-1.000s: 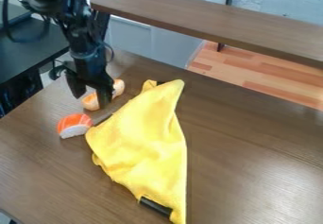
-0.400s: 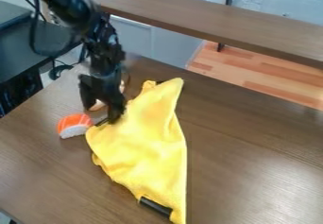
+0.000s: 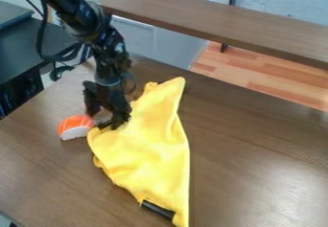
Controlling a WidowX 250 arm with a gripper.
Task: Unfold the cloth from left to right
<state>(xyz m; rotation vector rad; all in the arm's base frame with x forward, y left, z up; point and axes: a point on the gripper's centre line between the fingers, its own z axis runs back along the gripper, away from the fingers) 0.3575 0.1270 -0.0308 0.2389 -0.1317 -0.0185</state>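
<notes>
The black gripper (image 3: 106, 121) hangs low at the upper left edge of the yellow cloth (image 3: 142, 149), its right finger against the cloth's left corner. Its two fingers stand apart; whether cloth lies between them I cannot tell. The cloth is folded into a long, roughly triangular shape, narrow at the top and at the bottom. A dark strip shows at its lower left edge.
An orange and white toy sushi piece (image 3: 76, 127) lies just left of the gripper on the brown table (image 3: 256, 168). A raised wooden shelf (image 3: 211, 20) crosses behind. A black surface (image 3: 35, 49) stands at the upper left.
The gripper has moved right and toward the camera, from beside the orange roll-like toy to the cloth's left corner. That toy is now hidden behind it. The cloth's top tip has shifted slightly.
</notes>
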